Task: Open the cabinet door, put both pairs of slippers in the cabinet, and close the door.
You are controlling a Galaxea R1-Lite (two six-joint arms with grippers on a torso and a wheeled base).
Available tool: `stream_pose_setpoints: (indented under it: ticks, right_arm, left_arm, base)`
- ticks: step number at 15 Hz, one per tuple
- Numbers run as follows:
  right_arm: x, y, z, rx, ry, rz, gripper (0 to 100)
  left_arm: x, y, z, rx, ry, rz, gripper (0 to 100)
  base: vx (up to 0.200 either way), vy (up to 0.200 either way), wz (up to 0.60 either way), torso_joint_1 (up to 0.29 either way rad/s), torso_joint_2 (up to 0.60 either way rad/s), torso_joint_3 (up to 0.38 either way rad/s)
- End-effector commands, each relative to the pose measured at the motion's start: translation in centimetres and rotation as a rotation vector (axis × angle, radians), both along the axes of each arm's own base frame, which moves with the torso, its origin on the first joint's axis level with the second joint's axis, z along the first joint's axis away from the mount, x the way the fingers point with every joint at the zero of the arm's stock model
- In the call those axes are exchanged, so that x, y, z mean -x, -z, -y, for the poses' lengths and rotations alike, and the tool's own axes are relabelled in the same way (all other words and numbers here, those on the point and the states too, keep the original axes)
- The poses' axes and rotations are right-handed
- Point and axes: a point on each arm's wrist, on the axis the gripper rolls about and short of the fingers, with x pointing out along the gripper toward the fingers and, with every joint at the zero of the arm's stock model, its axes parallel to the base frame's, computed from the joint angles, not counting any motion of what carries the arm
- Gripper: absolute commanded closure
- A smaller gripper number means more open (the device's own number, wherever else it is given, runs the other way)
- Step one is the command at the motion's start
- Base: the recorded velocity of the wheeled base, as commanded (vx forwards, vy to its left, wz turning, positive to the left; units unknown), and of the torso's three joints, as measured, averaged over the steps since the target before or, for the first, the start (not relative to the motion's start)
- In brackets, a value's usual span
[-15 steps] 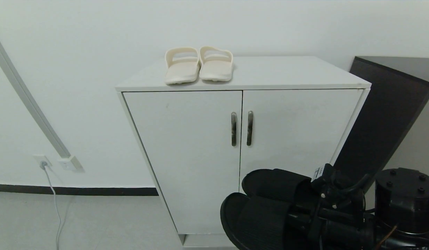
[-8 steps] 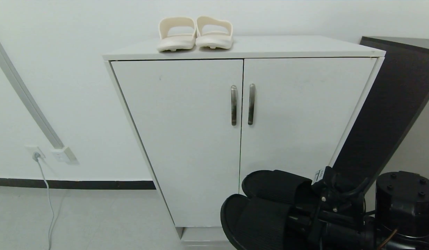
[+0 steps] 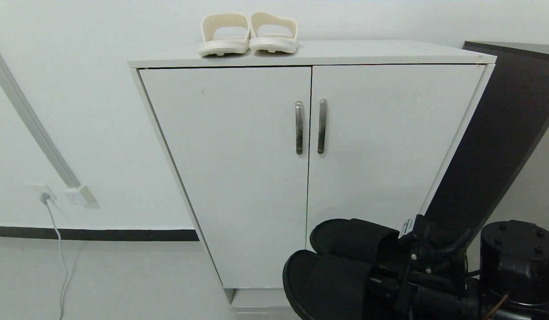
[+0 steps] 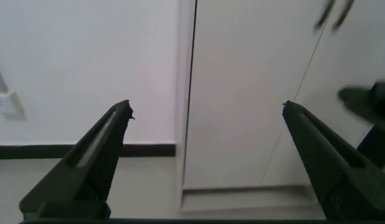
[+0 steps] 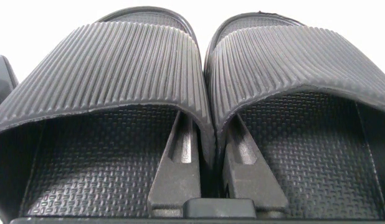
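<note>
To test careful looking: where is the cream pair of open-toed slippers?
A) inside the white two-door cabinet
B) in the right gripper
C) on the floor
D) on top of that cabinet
D: the cream pair of open-toed slippers rests on top of the white two-door cabinet, whose doors are shut.

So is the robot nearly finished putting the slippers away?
Not nearly. Nothing is put away: both white cabinet doors are shut. In hand: the right gripper is clamped on the black ribbed slippers. Left to do: open a door, put those in, fetch the cream slippers off the cabinet top, then close up. The left gripper is open and empty.
</note>
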Motion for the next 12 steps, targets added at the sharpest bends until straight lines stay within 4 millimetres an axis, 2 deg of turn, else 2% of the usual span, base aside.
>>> stream_pose_setpoints:
  ticks: [1,3,8,12]
  right_arm:
    - [0.2,0.1,0.2,0.002,-0.002,-0.004,100]
    - [0.2,0.2,0.1,0.001,-0.002,-0.003,100]
    - [0.2,0.2,0.1,-0.008,-0.002,0.007,100]
    - [0.2,0.1,0.1,-0.011,0.0,0.008,100]
  left_arm:
    - [-3.4,-3.1,0.3,0.026,0.164,-0.148,0]
    - [-5.2,-3.7,0.8,0.023,0.303,-0.204,0]
    - [-11.1,-5.4,1.8,0.014,0.378,-0.209,0]
    - [-15.0,-6.6,3.8,0.001,0.496,-0.194,0]
  base:
    - [0.0,0.0,0.0,0.0,0.0,0.0]
    - [0.0,0.0,0.0,0.0,0.0,0.0]
    - [0.0,0.0,0.0,0.0,0.0,0.0]
    - [0.0,0.0,0.0,0.0,0.0,0.0]
